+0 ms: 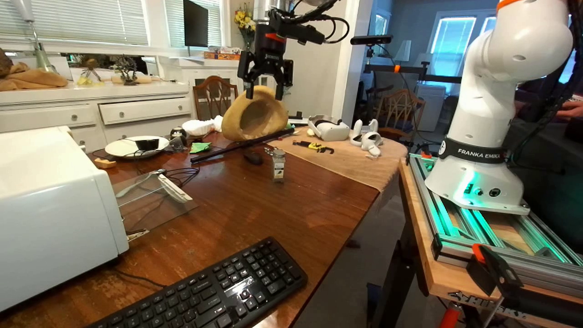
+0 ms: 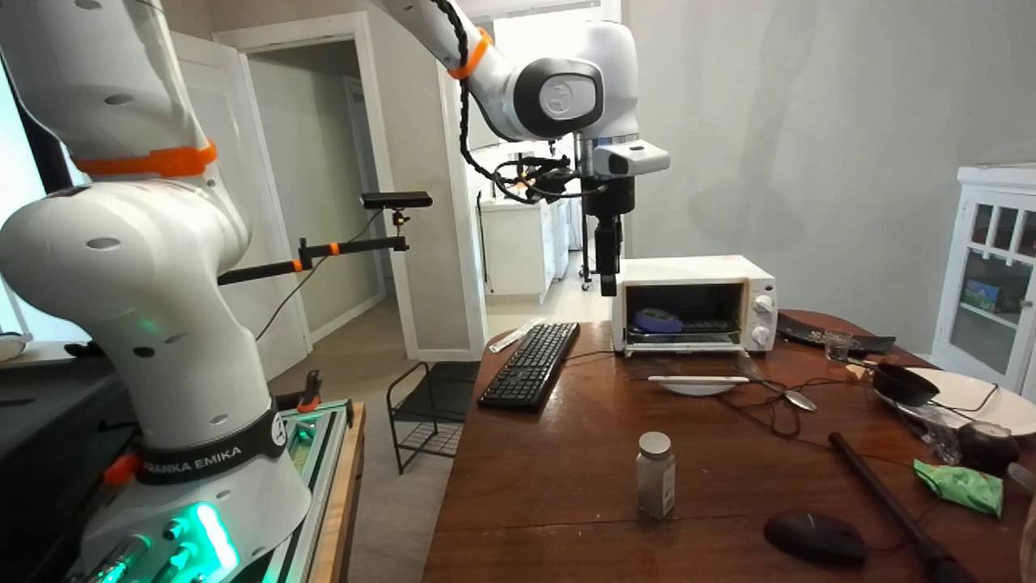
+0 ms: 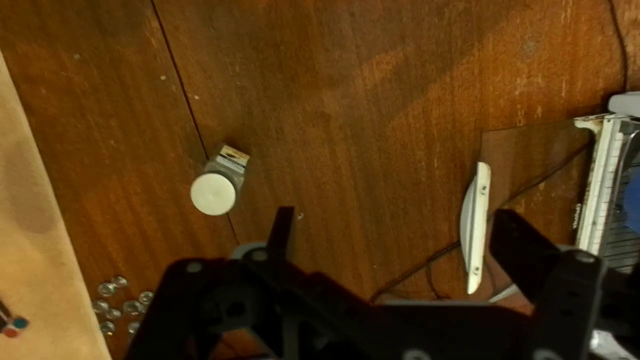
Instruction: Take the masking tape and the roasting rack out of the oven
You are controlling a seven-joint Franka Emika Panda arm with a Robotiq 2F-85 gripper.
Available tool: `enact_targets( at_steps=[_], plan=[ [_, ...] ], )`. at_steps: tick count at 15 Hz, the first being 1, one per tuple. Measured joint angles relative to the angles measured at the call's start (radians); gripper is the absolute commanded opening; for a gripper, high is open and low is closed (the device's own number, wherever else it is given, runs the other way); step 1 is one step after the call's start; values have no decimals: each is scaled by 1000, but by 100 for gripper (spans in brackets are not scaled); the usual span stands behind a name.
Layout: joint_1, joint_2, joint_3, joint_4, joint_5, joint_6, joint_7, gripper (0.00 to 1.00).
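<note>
As the gripper [image 1: 264, 94] is held empty above the table [image 2: 566, 494], its fingers [image 1: 279, 91] apart, approach is judged the step in hand; a descent and level reach inward would be called for next. Lower down, a glass jar [image 2: 655, 478] is seen upright, apparently out of the way. Beyond, the likely route is crossed by a lowered glass door [image 3: 530, 155] and its handle [image 3: 480, 225]. Deepest, inside the oven [image 2: 688, 270], the blue masking tape [image 2: 657, 321] is seen, apparently on the roasting rack [image 3: 620, 250], neither yet removed.
</note>
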Motion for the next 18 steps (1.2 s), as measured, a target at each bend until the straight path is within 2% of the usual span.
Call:
enact_targets(
  at_steps=[3,5,8,10,14,18],
  plan=[
    [27,148,-2,138,19,77,-147,100],
    [33,266,-2,262,76,96,-281,100],
    [23,437,23,444,207,82,-485,100],
    [14,548,52,556,265,42,-577,100],
    [14,765,106,769,296,-90,-653,100],
    [15,827,111,838,296,-113,-663,100]
  ],
)
